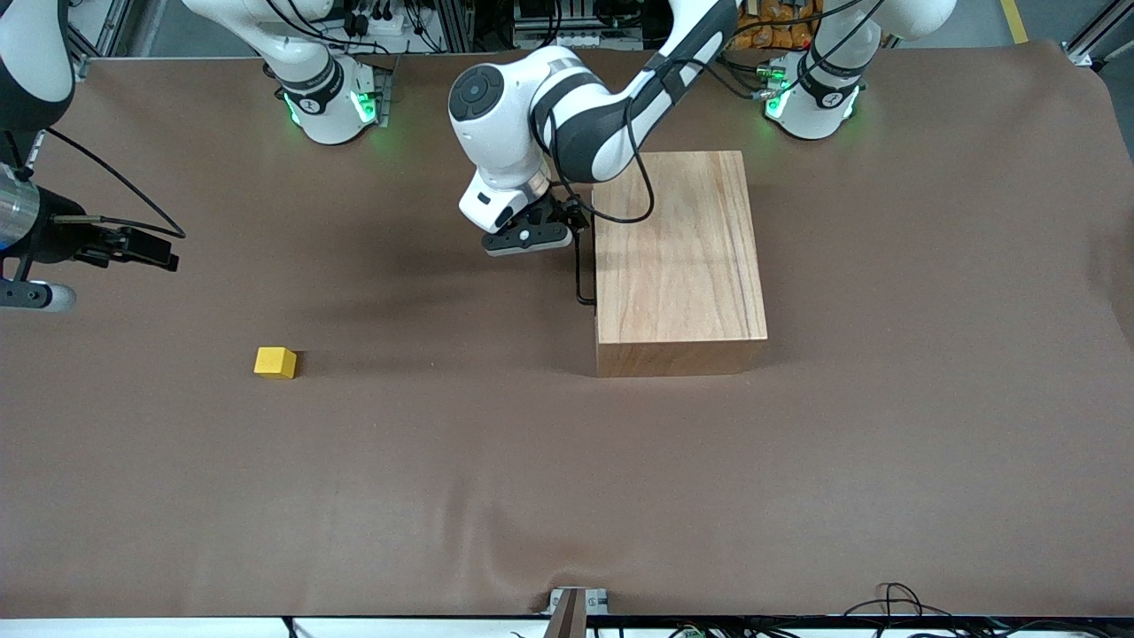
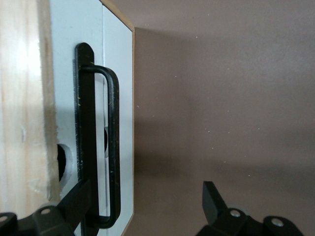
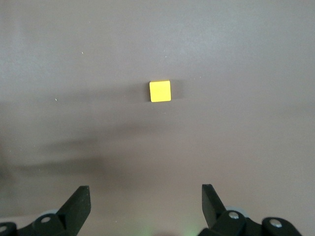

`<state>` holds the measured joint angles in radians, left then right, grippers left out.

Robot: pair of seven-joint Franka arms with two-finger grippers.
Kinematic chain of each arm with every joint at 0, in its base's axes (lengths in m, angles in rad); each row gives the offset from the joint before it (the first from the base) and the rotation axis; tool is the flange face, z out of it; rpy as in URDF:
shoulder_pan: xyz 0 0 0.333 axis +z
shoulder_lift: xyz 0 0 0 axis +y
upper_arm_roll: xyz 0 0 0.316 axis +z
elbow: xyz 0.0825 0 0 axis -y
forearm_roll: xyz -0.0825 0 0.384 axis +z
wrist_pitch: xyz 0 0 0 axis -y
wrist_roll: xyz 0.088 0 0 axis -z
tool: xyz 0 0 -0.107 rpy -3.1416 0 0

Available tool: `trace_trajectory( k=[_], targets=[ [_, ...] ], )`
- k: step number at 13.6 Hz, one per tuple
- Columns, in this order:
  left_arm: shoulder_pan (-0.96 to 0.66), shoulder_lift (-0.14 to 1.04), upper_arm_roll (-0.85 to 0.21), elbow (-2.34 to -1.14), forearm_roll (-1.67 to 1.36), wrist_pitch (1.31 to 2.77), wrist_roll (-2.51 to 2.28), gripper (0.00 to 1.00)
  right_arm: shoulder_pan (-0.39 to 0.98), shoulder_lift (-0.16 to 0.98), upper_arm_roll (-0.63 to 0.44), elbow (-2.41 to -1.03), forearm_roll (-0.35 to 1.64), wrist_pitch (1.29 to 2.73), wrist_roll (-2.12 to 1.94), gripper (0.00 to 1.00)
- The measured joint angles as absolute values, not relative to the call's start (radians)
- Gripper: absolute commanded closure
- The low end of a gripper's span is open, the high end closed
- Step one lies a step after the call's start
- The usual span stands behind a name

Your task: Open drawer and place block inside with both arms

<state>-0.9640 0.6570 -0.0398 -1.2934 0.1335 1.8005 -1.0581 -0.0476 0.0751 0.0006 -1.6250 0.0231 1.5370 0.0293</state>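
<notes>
two arms, one wooden box, one yellow block on a brown table cover.

the left gripper sits at centre frame in the front view, beside the box, right at the one black wire handle on the white-edged drawer front; its jaws are spread wide, one finger against the handle's base, the other out over the cover, nothing clamped. the drawer looks shut, its front flush with the box. the right gripper hangs at the frame's upper left edge over bare table cover, jaws open and empty. the single block lies lower left of centre, nearer the front camera than the right gripper, toward the right arm's end, well apart from the box. two green-lit bases stand along the top.
</notes>
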Motion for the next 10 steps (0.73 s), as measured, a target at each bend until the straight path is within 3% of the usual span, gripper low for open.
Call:
trace_trajectory(
  k=[10],
  targets=[
    [-0.967,0.695,-0.037,-1.294,0.147,1.794,-1.041,0.00,-0.050,0.075,-0.002,-1.679,0.023,1.609,0.029,0.00]
  ],
)
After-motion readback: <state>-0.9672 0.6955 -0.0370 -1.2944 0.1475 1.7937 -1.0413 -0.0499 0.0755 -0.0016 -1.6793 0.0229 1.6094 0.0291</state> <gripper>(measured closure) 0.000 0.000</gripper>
